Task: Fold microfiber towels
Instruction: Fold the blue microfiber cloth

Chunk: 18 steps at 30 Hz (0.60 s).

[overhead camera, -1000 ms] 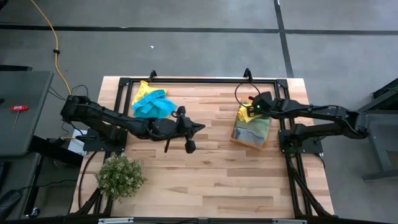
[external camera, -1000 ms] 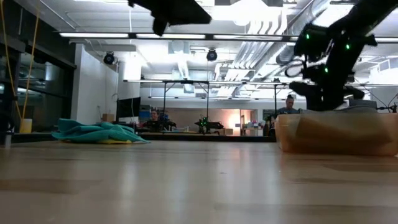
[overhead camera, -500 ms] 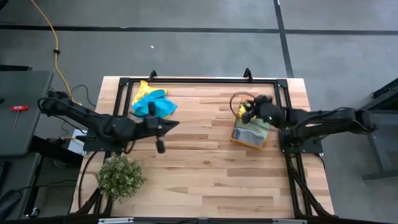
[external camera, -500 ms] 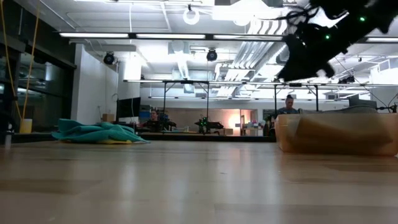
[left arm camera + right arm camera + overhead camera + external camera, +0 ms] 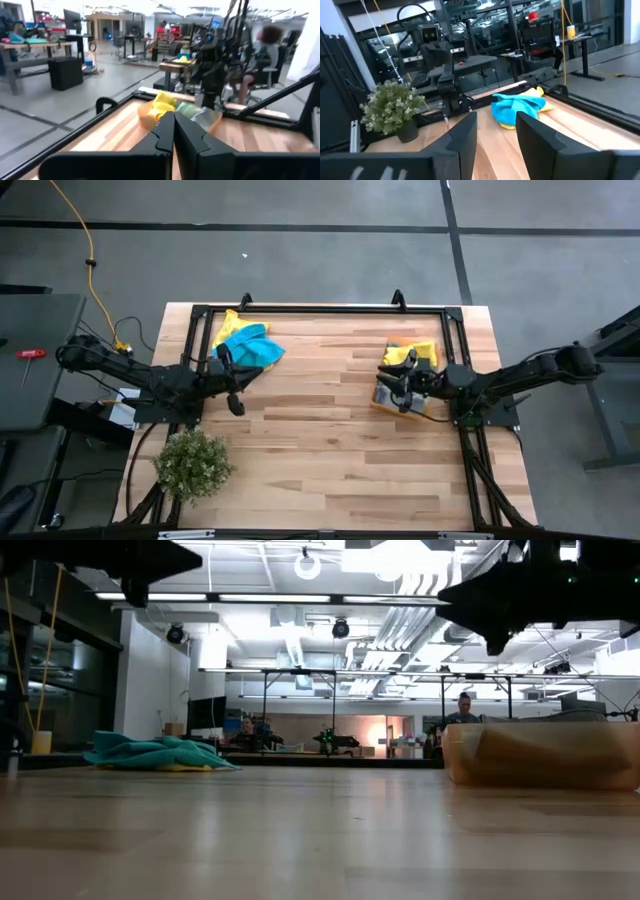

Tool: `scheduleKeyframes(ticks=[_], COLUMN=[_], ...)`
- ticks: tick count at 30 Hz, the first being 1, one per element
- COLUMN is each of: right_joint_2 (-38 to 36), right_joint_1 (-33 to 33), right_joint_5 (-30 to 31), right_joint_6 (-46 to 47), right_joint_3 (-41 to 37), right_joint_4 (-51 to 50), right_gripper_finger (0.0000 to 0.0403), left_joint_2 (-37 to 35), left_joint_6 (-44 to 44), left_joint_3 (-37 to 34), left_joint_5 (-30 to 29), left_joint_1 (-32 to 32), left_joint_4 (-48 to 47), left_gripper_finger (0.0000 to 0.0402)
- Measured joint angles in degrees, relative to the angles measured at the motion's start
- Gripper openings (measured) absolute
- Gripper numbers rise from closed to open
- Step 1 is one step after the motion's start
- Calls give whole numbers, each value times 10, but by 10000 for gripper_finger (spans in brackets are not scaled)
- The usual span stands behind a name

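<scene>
Towels lie in two groups on the wooden table (image 5: pixel 330 440). At the far left, a crumpled teal-blue towel (image 5: pixel 247 348) rests on top of a yellow towel (image 5: pixel 228 321), of which only an edge and a corner show beyond it; in the low view the teal-blue cloth forms a low, rumpled heap with loose folds. At the far right, an orange translucent bin (image 5: pixel 400 395) holds more cloth: a yellow towel in the bin (image 5: pixel 412 353) bulges over its far rim, with a pale green layer beneath it.

The left gripper (image 5: pixel 233 402) hangs above the table just near of the teal-blue towel, its jaws pressed together and empty. The right gripper (image 5: pixel 402 396) hangs over the bin, jaws set partly apart with nothing between them. A small bushy plant (image 5: pixel 192 463) stands at the near left.
</scene>
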Motion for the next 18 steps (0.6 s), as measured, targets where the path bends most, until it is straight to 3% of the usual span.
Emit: scheduleKeyframes(ticks=[6, 11, 14, 18], right_joint_2=[0, 0, 0, 0], right_joint_1=[1, 1, 1, 1], right_joint_5=[0, 5, 22, 34], right_joint_6=[-3, -16, -16, -15], right_joint_3=[15, 17, 17, 17], right_joint_4=[-6, -9, -9, -12], right_gripper_finger=[129, 129, 129, 129], left_joint_2=[16, 67, 108, 179], left_joint_6=[-17, -53, -128, -249], left_joint_3=[0, 4, 31, 87], left_joint_5=[-26, -81, -85, -40], left_joint_1=[13, 30, 69, 136], left_joint_4=[-34, -87, -186, -360], left_gripper_finger=[11, 57, 95, 141])
